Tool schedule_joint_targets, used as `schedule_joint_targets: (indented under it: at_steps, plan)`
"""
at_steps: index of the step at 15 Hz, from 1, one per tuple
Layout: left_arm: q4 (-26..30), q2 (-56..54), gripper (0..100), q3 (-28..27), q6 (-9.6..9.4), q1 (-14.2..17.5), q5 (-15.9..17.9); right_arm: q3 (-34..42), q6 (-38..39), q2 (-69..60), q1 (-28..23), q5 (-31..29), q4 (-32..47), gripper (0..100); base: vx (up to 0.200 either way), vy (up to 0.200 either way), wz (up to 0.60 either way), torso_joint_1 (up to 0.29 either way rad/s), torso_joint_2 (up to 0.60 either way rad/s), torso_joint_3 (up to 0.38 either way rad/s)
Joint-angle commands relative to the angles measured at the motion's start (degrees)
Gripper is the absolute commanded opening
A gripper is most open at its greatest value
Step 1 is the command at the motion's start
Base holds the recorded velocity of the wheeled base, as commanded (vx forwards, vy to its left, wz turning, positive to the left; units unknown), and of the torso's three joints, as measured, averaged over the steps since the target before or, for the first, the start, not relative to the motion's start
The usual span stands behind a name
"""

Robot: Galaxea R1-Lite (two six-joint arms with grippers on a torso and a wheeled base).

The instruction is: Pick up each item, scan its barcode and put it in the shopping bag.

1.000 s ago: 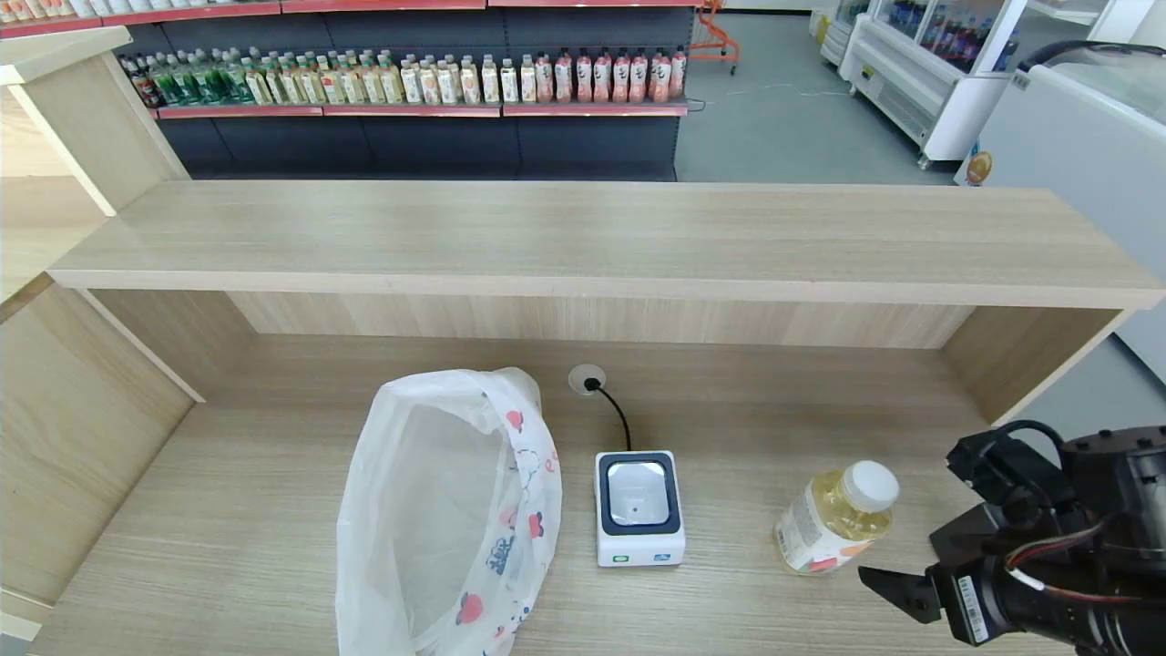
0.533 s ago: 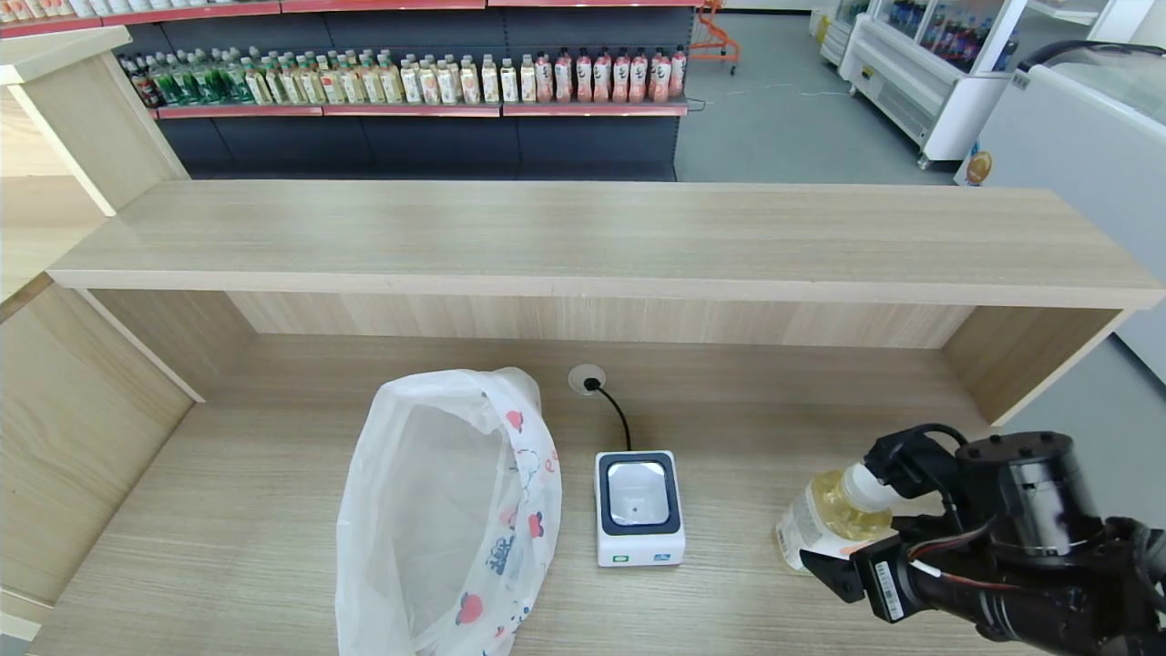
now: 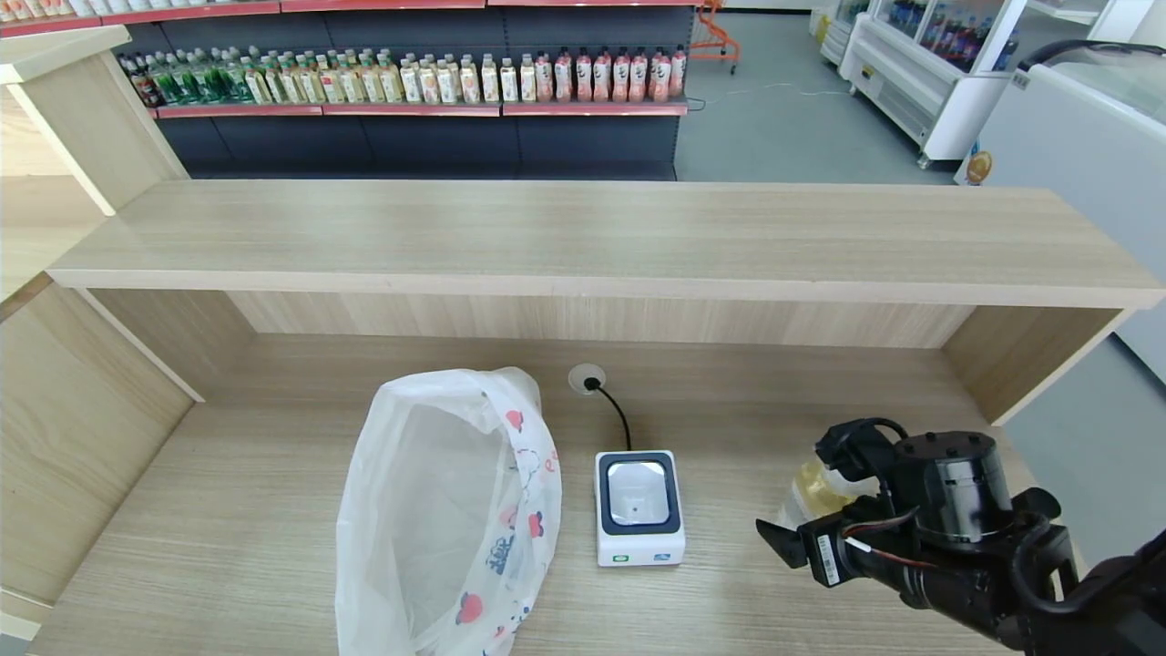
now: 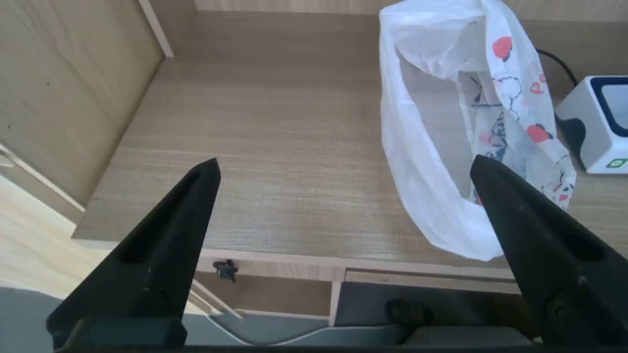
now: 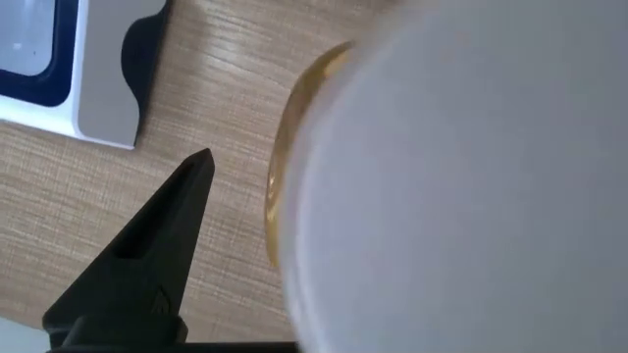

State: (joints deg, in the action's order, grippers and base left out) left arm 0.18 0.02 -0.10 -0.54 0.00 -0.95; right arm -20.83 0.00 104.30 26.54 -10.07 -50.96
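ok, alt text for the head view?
The right gripper, open, is at a bottle of yellow drink on the right of the wooden counter. A barcode scanner sits mid-counter, an open white shopping bag to its left.

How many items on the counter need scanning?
1: a bottle, right of the scanner. The right arm may hide others.
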Motion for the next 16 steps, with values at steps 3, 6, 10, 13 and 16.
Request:
schedule_joint_targets:
  at_steps: [3, 6, 10, 13, 16]
  plan:
    - [-0.01, -0.02, 100, 0.1, 0.01, 0.0, -0.02, -0.08, -0.35, 2.66, 0.09, 0.05, -1.69, 100, 0.0, 0.0, 0.0, 0.0, 0.0, 0.0]
    - [-0.01, -0.02, 100, 0.01, 0.01, 0.0, -0.02, -0.17, -1.58, 2.66, -0.08, -0.04, -5.03, 100, 0.0, 0.0, 0.0, 0.0, 0.0, 0.0]
    - [-0.01, -0.02, 100, 0.01, 0.01, 0.0, -0.02, -0.26, -2.2, 3.8, -0.08, 0.23, -10.04, 100, 0.0, 0.0, 0.0, 0.0, 0.0, 0.0]
    - [-0.01, -0.02, 100, 0.01, 0.01, 0.0, -0.02, -0.17, -5.1, 3.89, -0.26, 0.23, -10.22, 0, 0.0, 0.0, 0.0, 0.0, 0.0, 0.0]
    - [-0.01, -0.02, 100, 0.1, 0.01, 0.0, -0.02, 0.09, -5.63, 4.24, -0.26, 0.14, -10.13, 0, 0.0, 0.0, 0.0, 0.0, 0.0, 0.0]
